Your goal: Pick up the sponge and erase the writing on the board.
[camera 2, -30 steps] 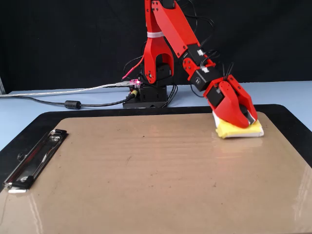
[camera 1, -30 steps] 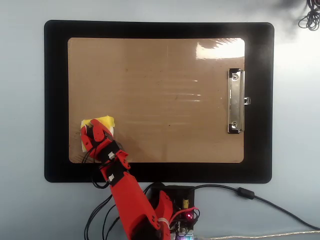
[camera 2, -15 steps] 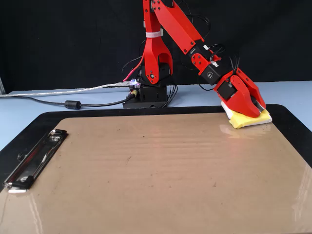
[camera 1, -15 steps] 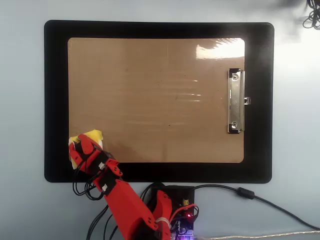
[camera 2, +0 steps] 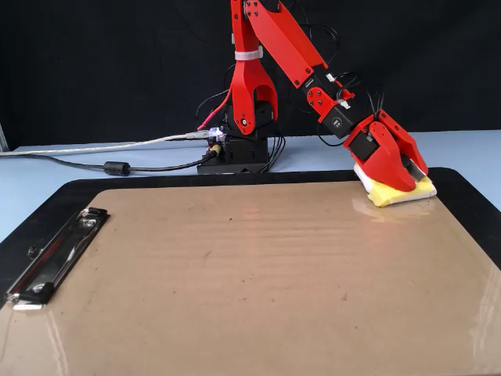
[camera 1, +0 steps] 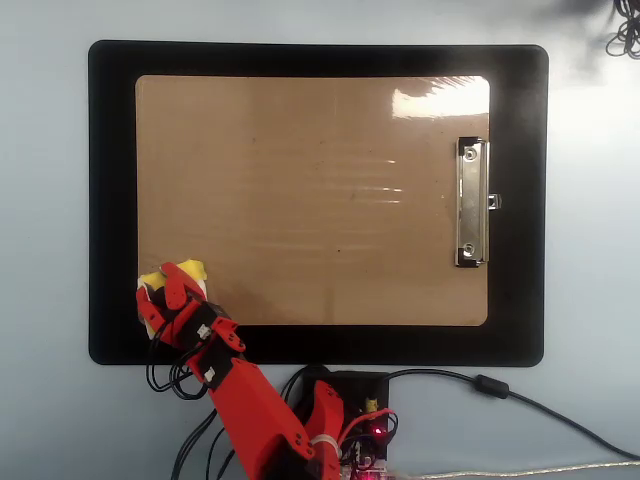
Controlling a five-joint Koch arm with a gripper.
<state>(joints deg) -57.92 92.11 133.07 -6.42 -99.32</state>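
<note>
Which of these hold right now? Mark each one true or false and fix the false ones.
1. The sponge lies at a corner of the board. True.
2. The metal clip is at the same end as the sponge. False: it is at the opposite short edge.
3. Dark cursive writing fills the board's middle. False: no writing shows there.
4. The gripper is down on the sponge. True.
5. The board rests on a black mat. True.
</note>
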